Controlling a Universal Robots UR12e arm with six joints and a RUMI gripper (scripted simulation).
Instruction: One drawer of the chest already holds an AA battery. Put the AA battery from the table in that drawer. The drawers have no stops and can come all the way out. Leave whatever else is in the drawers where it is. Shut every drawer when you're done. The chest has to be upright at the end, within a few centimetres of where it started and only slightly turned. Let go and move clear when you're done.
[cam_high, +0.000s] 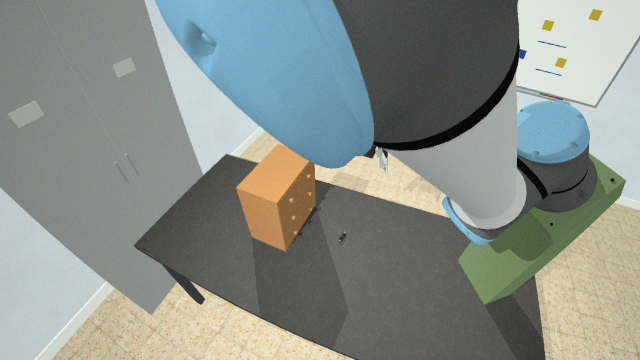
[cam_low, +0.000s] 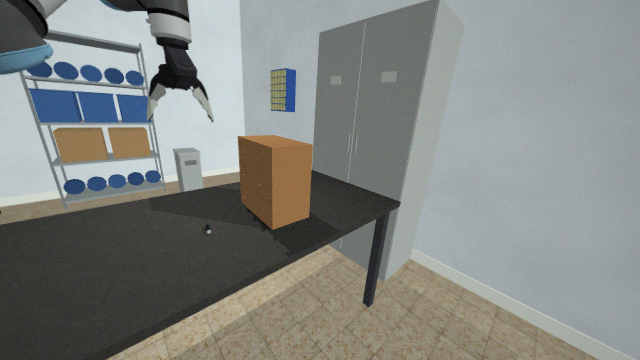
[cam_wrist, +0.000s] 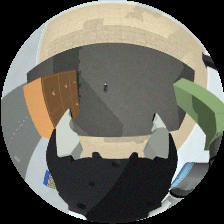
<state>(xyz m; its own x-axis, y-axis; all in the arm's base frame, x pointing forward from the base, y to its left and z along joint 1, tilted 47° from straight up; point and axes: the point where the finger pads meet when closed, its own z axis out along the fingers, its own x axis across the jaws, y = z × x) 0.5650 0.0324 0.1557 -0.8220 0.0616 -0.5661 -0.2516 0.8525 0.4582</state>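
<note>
An orange chest of drawers (cam_high: 260, 215) (cam_low: 291, 185) (cam_wrist: 37, 107) stands upright on the dark table (cam_high: 400, 270) (cam_low: 125, 270) (cam_wrist: 140, 75). Its drawers look shut, with small knobs on the front; what lies inside them is hidden. The AA battery (cam_high: 342, 237) (cam_low: 208, 230) (cam_wrist: 105, 87) lies on the table a short way in front of the drawer fronts. My gripper (cam_low: 181, 119) (cam_wrist: 113, 111) is open and empty, high above the table and higher than the chest. In the top view the arm mostly hides it.
The green base block (cam_high: 520, 270) (cam_wrist: 192, 100) carries the arm at the table end away from the chest. A tall grey cabinet (cam_high: 80, 130) (cam_low: 380, 110) stands behind the chest. A shelf rack (cam_low: 102, 162) and a grey bin (cam_low: 190, 172) stand beyond the table.
</note>
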